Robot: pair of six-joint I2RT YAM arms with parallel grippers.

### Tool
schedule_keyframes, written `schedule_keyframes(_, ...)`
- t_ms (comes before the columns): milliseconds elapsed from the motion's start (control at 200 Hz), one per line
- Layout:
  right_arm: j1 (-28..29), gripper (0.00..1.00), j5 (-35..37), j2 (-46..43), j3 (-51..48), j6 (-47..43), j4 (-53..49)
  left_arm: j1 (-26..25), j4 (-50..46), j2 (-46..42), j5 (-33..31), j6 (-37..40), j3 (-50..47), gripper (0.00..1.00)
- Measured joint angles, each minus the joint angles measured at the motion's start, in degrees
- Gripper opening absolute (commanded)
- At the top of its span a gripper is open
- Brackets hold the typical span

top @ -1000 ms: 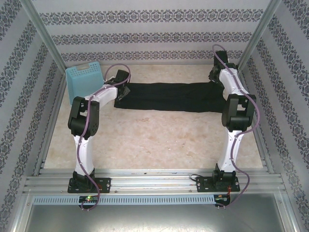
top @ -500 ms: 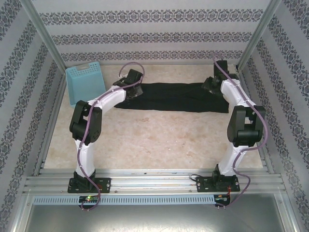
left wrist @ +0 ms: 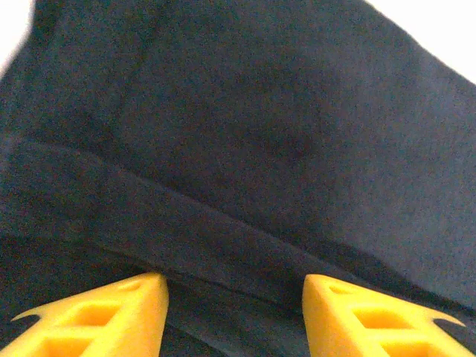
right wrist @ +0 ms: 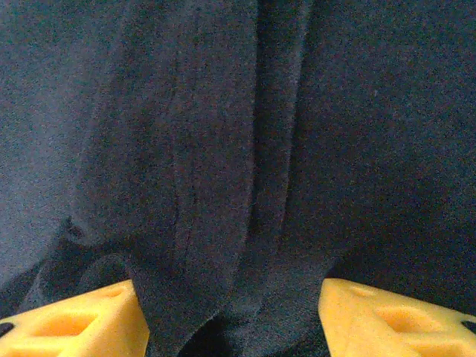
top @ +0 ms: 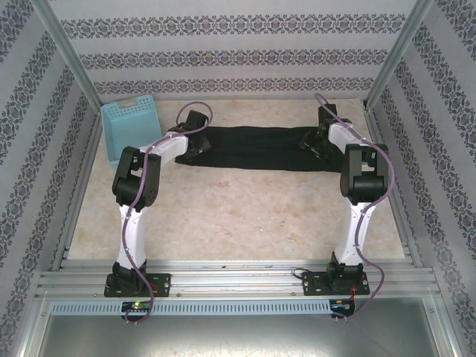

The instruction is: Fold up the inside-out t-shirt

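While left hand (left wrist: 232,279) and right hand (right wrist: 227,282) gape wide, the t-shirt (top: 256,147) ends lie beneath them.

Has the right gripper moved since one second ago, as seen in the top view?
Yes. The right gripper has shifted left and nearer, away from the back-right corner post.

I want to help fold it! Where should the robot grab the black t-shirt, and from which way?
Probably the two short ends of the black t-shirt, both at once, coming down from above. It lies flat as a long narrow band across the table, so its ends are free edges to pinch and bring together.
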Motion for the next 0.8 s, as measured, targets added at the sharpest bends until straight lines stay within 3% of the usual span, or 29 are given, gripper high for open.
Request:
schedule_keyframes(145,-1.9,0.64,0.1,1.0,2.5,0.5,-0.3,0.1,1.3,-0.1,0.1,0.1,-1.4,0.52)
schedule_keyframes(410,-5.2,0.98,1.4,-2.4,0.1,-2.3,-1.0,0.1,2.3,-1.0,1.7,0.6,-2.4,0.55)
schedule_keyframes(570,-5.9,0.98,5.3,-7.0,0.4,-6.1,-3.3,0.2,1.2,-1.7,5.5,1.7,-1.9,0.56)
schedule_keyframes(799,-6.4,0.98,7.3,-4.2,5.6,-9.8,-6.1,0.2,0.5,-1.8,8.0,2.4,0.8,0.57)
